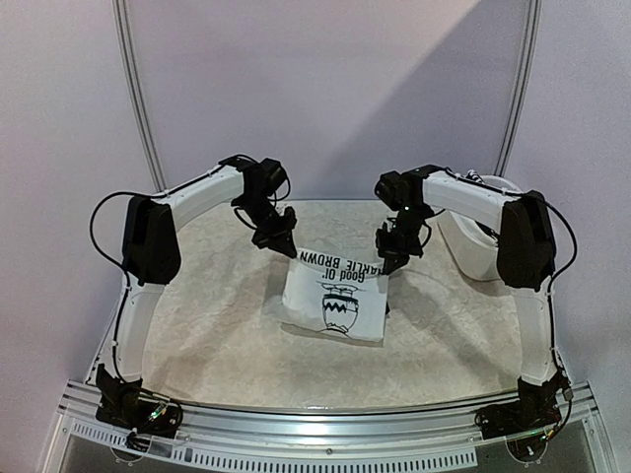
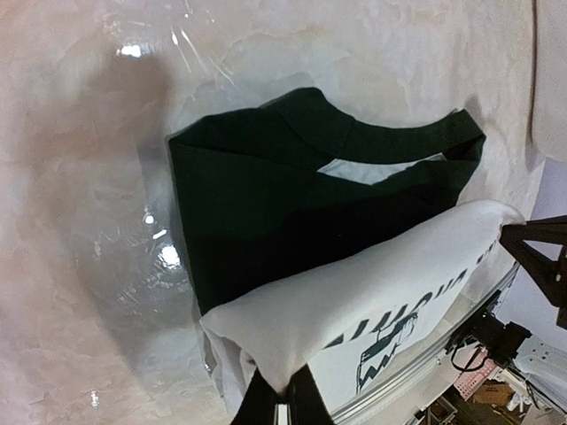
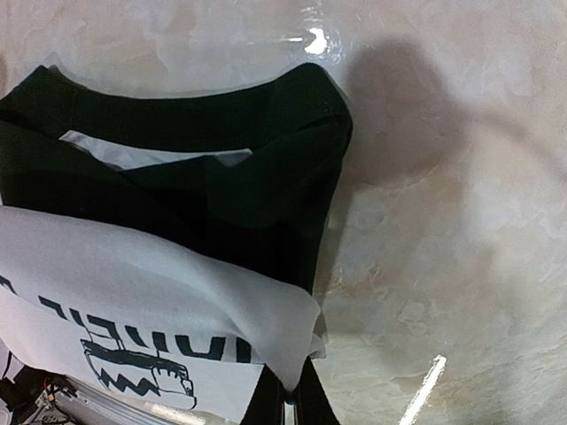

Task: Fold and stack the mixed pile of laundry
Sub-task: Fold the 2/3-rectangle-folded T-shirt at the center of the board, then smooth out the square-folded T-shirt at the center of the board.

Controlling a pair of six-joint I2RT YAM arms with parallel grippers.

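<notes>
Lying under white T-shirt (image 1: 335, 296), dark green piece (image 2: 283, 204), plain from wrists only

Wide-open table (image 1: 202, 335) on the left and along the near edge, easy passage there. Centre's blocked: the white T-shirt (image 1: 335, 301) hangs pinched between the left gripper (image 1: 285, 248) and right gripper (image 1: 389, 263), trailing over the dark green piece (image 2: 266, 212) lying flat beneath. Right side, just a narrow lane before the white tub (image 1: 471, 251) at the far corner.

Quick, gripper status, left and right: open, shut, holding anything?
Left gripper: closed, holding the white T-shirt by its edge.
Right gripper: closed, holding the same shirt's other corner.
</notes>
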